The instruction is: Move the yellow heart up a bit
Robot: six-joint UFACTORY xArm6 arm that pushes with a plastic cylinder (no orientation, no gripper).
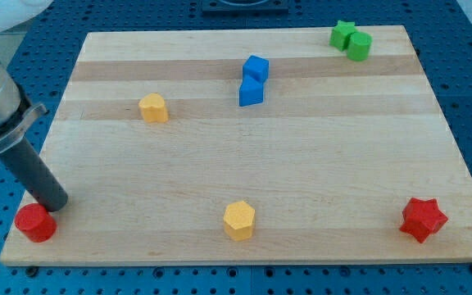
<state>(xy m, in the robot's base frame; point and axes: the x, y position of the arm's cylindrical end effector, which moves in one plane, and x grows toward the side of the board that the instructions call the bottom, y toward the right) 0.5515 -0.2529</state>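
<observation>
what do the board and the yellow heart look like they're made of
Board: looks like light wood, smooth finish, with visible grain and lengthwise strips of slightly differing tone. Yellow heart: probably moulded plastic or painted wood; uniform yellow, soft sheen, no grain showing. The picture leaves it open.

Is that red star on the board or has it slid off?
On, just. The red star sits whole on the board at its lower right corner, close to both edges, none of it overhanging.
</observation>
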